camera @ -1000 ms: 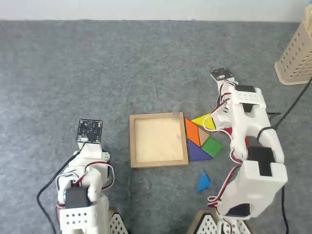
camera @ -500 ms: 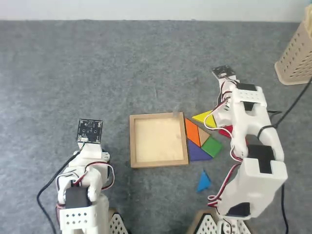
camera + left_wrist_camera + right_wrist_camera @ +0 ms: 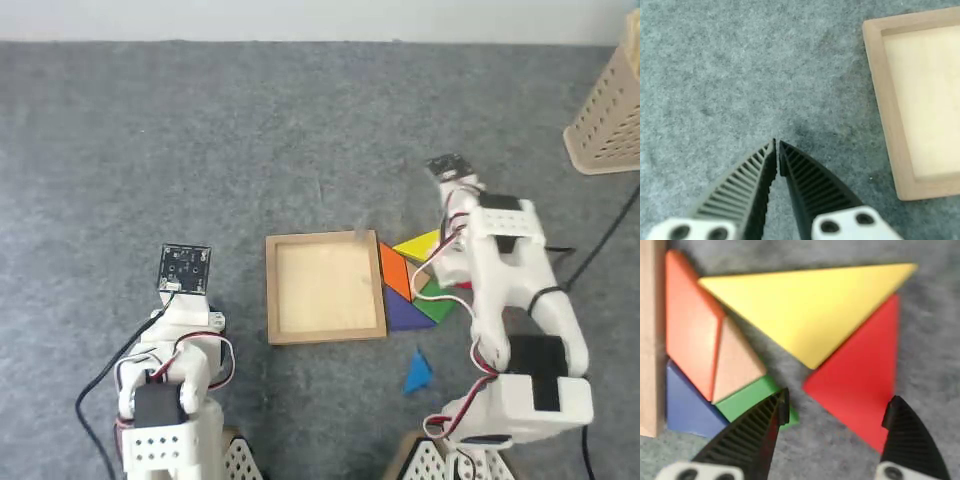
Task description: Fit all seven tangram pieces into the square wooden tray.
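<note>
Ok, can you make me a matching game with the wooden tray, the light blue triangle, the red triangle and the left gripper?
Things:
1. wooden tray
2. light blue triangle
3. red triangle
4. left gripper

Where or how:
A. lying alone on the carpet, apart from the other pieces
B. nothing inside it
C. shut, over bare carpet
D. under the open right gripper

Pairs: 1-B, 2-A, 3-D, 4-C
</note>
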Controlling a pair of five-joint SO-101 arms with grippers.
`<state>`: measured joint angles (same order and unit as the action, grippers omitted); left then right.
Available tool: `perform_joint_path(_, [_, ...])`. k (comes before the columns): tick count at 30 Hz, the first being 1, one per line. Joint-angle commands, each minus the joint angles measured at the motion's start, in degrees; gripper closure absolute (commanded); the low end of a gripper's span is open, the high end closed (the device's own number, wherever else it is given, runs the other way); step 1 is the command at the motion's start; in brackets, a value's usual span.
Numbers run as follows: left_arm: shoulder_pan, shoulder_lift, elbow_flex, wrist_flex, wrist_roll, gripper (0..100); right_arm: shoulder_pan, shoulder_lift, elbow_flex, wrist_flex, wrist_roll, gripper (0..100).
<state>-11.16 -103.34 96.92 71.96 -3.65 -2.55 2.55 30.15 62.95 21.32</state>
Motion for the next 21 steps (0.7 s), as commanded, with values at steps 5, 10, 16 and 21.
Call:
perform_joint_path(5, [0.1, -1.1, -0.4, 0.4, -0.3, 99, -0.7, 7.1, -4.5, -2.1, 1.5, 68.8])
perform_joint_path(10, [0.1, -1.1, -0.4, 0.4, -0.3, 99, 0.3, 10.0, -5.5, -1.7, 3.3, 69.0])
perform_joint_path(16, [0.1, -1.1, -0.4, 0.4, -0.3, 99, 2.1, 10.2, -5.5, -1.7, 3.4, 71.2])
perform_joint_path(21, [0.1, -1.1, -0.4, 0.4, -0.3, 99, 2.1, 9.9, -5.6, -2.0, 3.4, 82.7])
